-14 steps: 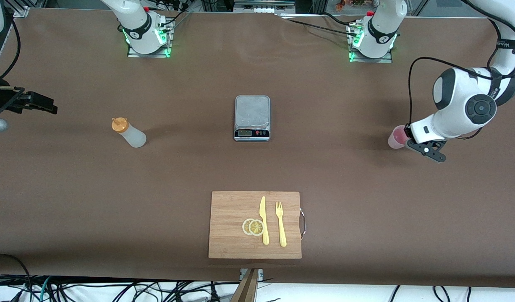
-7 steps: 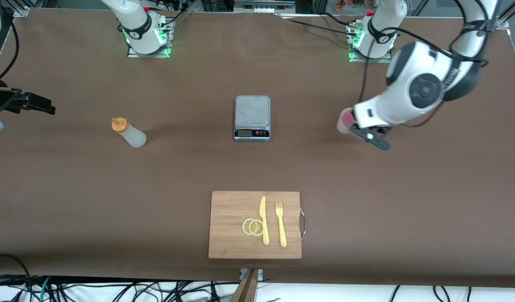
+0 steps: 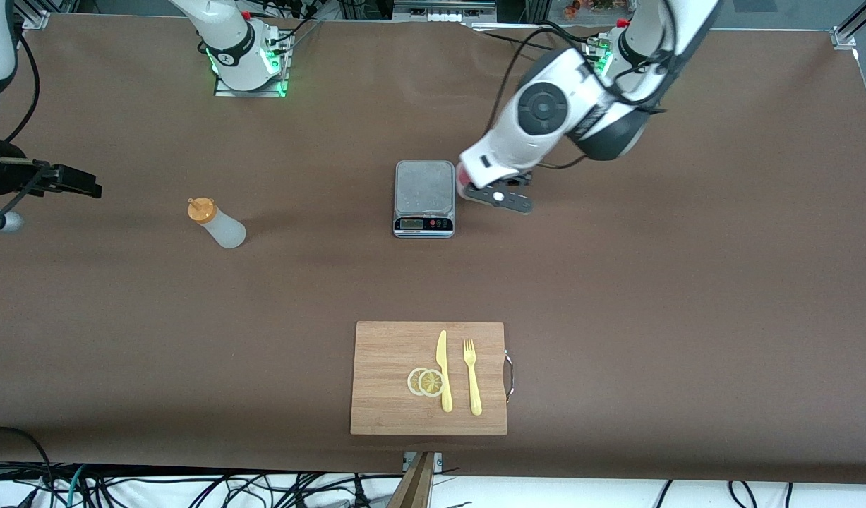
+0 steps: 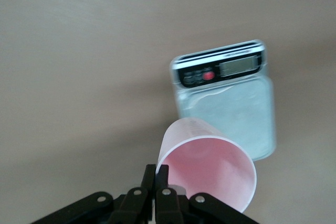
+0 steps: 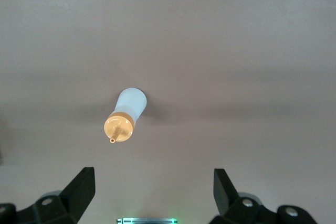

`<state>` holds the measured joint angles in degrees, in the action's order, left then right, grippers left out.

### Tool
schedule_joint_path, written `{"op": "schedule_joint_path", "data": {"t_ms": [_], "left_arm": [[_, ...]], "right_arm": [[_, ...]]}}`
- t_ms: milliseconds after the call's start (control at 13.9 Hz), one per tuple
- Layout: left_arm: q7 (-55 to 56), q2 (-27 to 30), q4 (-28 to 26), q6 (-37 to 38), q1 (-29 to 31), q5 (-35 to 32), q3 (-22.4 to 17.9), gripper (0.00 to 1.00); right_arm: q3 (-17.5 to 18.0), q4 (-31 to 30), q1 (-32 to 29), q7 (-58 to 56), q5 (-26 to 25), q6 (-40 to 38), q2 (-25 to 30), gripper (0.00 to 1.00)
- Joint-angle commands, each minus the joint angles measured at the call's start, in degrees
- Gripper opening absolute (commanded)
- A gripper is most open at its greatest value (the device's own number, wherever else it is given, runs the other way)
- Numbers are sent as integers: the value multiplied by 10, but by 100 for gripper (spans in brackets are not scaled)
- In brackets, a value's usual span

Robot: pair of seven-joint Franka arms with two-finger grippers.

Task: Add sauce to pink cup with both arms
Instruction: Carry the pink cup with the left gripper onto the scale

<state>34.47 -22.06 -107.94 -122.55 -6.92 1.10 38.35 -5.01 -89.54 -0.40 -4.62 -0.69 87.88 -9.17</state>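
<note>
The sauce bottle [image 3: 217, 223], whitish with an orange nozzle cap, stands on the table toward the right arm's end. It also shows in the right wrist view [image 5: 126, 116]. My right gripper [image 3: 87, 187] is open and empty, off to the side of the bottle at that end of the table; its own view shows it too [image 5: 153, 184]. My left gripper [image 3: 478, 189] is shut on the rim of the pink cup [image 3: 463, 175] and holds it in the air next to the grey scale [image 3: 423, 185]. In the left wrist view the cup [image 4: 210, 166] is tilted, pinched by the gripper [image 4: 156, 174].
The scale also shows in the left wrist view [image 4: 231, 103], under and beside the cup. A wooden cutting board [image 3: 383, 353] lies nearer to the front camera, with a yellow knife [image 3: 443, 370], a yellow fork [image 3: 471, 377] and two lemon slices [image 3: 425, 382].
My left gripper has carried the pink cup from the left arm's end of the table to beside the scale. The right arm has barely moved.
</note>
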Motion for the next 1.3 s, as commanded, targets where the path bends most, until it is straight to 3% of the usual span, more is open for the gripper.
{"op": "schedule_joint_path", "data": {"t_ms": [0, 360, 432, 504, 576, 937, 1225], "left_arm": [[81, -49, 19, -44, -40, -14, -7, 0], [130, -88, 23, -67, -66, -73, -6, 0], [138, -93, 23, -75, -70, -73, -6, 22], [142, -96, 23, -77, -72, -75, -7, 73], [141, -96, 23, -77, -71, -80, -7, 100], [138, -63, 26, -50, -61, -81, -6, 100], [84, -7, 83, 113, -16, -74, -1, 100]], "right_arm": [[-1, 9, -2, 0, -5, -4, -2, 100], [-1, 9, -3, -1, -7, -6, -3, 100], [-2, 9, -4, -3, -7, -9, -4, 100], [-2, 9, -5, -12, -6, -9, -5, 100], [-2, 9, -7, -29, -6, -8, -6, 100], [-2, 7, -35, -182, 5, 0, -19, 100], [-2, 6, -90, -417, 73, 7, -55, 100]]}}
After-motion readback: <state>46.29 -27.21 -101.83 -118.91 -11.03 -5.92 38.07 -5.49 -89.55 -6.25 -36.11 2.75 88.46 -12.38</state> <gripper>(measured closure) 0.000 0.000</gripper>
